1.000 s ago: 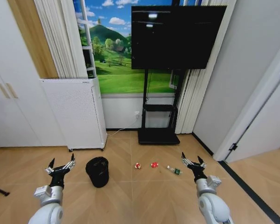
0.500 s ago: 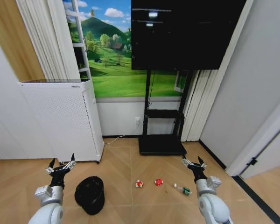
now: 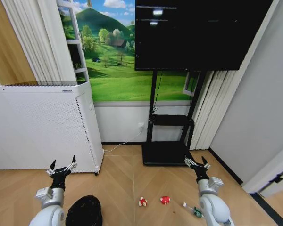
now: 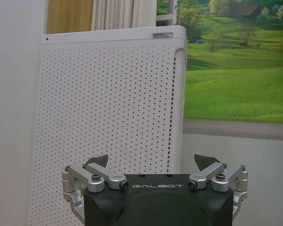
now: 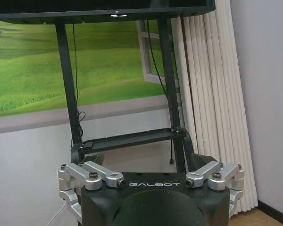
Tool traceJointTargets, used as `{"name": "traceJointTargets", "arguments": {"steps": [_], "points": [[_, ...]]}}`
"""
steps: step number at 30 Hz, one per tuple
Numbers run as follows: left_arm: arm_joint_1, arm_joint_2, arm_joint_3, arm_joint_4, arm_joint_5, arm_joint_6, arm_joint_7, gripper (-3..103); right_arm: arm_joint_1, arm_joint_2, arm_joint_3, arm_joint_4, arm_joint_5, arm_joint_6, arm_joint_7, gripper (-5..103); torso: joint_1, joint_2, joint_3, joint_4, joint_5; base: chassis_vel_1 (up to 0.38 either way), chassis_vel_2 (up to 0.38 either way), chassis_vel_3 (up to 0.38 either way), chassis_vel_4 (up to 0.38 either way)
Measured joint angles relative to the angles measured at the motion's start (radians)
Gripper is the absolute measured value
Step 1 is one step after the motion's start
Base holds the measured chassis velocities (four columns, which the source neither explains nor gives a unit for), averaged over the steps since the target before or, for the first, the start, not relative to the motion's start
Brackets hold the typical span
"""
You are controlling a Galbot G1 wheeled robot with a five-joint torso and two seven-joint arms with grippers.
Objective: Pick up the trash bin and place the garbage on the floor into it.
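Nearest, both arms are raised in front of the robot, one at each side of the head view. The left end effector (image 3: 61, 166) has its fingers spread apart and holds nothing; the right end effector (image 3: 196, 164) is likewise spread and empty. Just beyond the left arm, low on the wooden floor (image 3: 122, 183), stands the trash bin (image 3: 84, 212), black with a bag lining, its rim facing up, cut off partly by the picture's lower edge. To its right on the floor lies the garbage: a red-and-white scrap (image 3: 143, 202), a second red scrap (image 3: 165, 200) near it, and a small green-and-white bottle (image 3: 192, 209) just beside the right arm. All three lie apart from the bin. Farther back, a white perforated appliance (image 3: 47, 125) stands against the wall on the left. A black stand (image 3: 170, 136) carries a dark screen (image 3: 198, 33), before a green landscape mural (image 3: 113, 61). Pale curtains (image 3: 217, 108) hang at the right.
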Motion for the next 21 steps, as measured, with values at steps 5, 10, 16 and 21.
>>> {"name": "traceJointTargets", "arguments": {"steps": [5,10,16,21], "points": [[0.0,0.0,0.0,-0.001,0.001,0.0,0.0,99,-0.002,0.002,0.002,-0.001,-0.008,-0.007,0.006,100,0.0,0.0,0.0,0.0002,0.0,0.02,-0.013,-0.023,0.02],[0.001,-0.002,0.002,-0.001,0.002,-0.002,0.0,99,-0.002,0.003,0.002,-0.005,-0.007,-0.009,0.01,100,0.001,0.0,0.0,0.0001,0.0001,-0.082,0.075,0.084,-0.094],[-0.003,-0.001,0.001,0.005,0.003,-0.005,0.001,99,0.01,0.003,-0.003,-0.013,-0.002,0.005,0.021,100,0.001,0.0,0.0,0.0004,0.0,-0.149,0.144,0.148,-0.149],[-0.006,0.001,0.001,0.009,0.002,-0.005,0.001,99,0.02,0.003,-0.006,-0.018,-0.001,0.012,0.042,100,0.002,-0.001,0.001,0.0002,0.0001,-0.15,0.158,0.166,-0.159]]}}
